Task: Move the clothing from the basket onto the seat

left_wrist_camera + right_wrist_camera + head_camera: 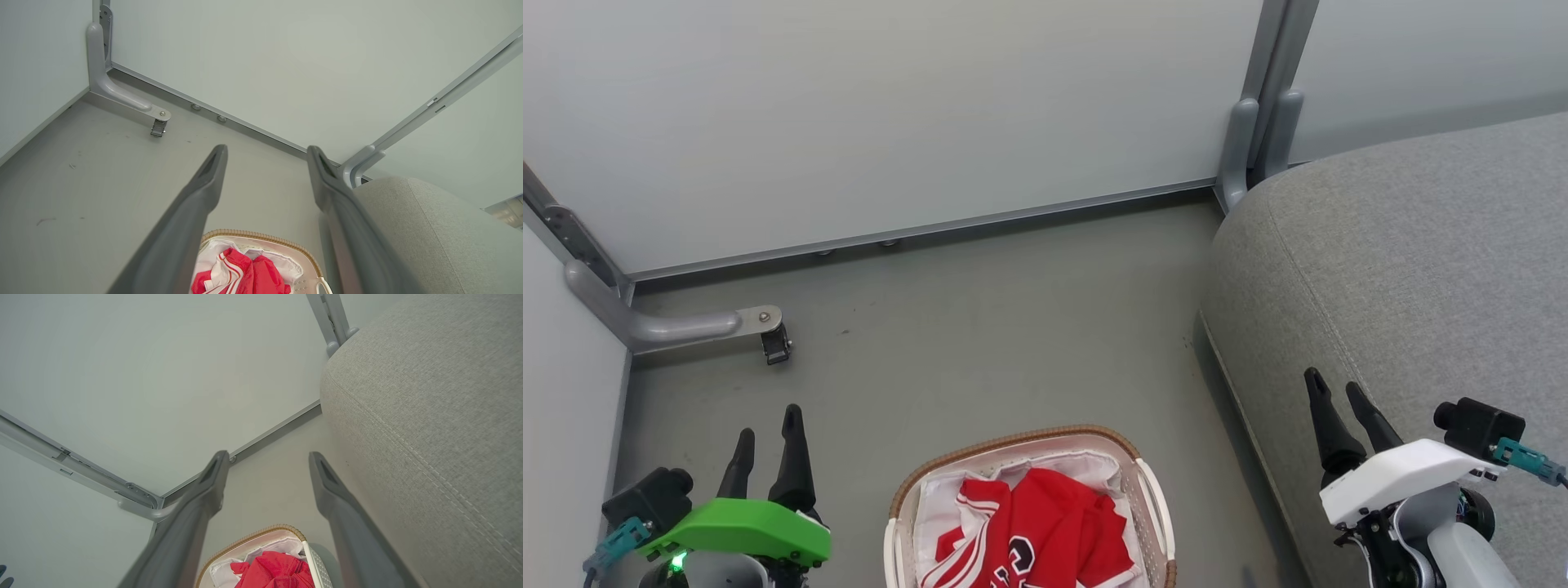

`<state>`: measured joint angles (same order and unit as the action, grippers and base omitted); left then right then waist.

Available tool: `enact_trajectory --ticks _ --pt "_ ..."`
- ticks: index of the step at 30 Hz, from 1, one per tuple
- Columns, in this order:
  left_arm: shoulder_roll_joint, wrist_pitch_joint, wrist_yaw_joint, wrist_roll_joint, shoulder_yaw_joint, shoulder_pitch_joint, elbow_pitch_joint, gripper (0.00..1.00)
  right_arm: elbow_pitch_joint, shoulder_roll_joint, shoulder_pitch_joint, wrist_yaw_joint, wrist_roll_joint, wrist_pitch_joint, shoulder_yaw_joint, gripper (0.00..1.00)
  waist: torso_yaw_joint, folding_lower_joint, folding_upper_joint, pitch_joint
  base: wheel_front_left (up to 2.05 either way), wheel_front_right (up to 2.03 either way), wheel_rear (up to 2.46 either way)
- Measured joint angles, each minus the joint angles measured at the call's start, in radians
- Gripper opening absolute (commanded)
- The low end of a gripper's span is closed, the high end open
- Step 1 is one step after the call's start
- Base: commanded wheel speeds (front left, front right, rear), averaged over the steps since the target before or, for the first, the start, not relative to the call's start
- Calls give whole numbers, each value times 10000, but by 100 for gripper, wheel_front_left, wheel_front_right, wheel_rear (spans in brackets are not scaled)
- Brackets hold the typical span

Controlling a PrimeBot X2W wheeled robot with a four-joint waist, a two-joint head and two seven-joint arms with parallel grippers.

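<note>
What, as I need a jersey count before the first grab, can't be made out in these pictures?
Red striped-trim jerseys: head view's bottom edge cuts the pile; count unknowable.
Black-and-white lettering: cut by that edge, unreadable.
Oval white perforated basket with brown woven rim: near part off-frame in every view.
Grey fabric sofa cushion: runs past head view's right edge; its extent unknown.

The right pincer (268,457) stands spread wide, red clothing (273,573) in the basket (245,540) at bottom centre, grey seat (429,416) at right.
</note>
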<state>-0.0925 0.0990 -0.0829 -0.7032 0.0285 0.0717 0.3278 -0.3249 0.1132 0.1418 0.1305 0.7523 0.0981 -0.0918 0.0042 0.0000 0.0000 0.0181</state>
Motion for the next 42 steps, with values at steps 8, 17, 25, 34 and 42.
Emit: enact_trajectory --ticks 8,17,25,34,42 --pt "-23 234 79 947 134 -38 21 100 -157 -27 0 0 -924 249 6 100 4 0 0 18 0 0 0" --pt "10 468 84 1847 165 -182 -27 100 -159 -67 6 0 -2027 483 113 100 32 0 0 46 0 0 0" --pt "105 665 79 2677 94 -208 -8 100 -130 -173 6 0 -2932 692 236 100 54 0 0 63 0 0 0" --pt "155 874 -6 3568 105 -372 79 100 -665 -184 12 2 -3862 890 151 100 59 0 0 20 0 0 0" --pt "184 1051 -50 4297 127 -408 79 100 -709 -171 105 2 -4564 1055 86 100 50 0 0 6 0 0 0"
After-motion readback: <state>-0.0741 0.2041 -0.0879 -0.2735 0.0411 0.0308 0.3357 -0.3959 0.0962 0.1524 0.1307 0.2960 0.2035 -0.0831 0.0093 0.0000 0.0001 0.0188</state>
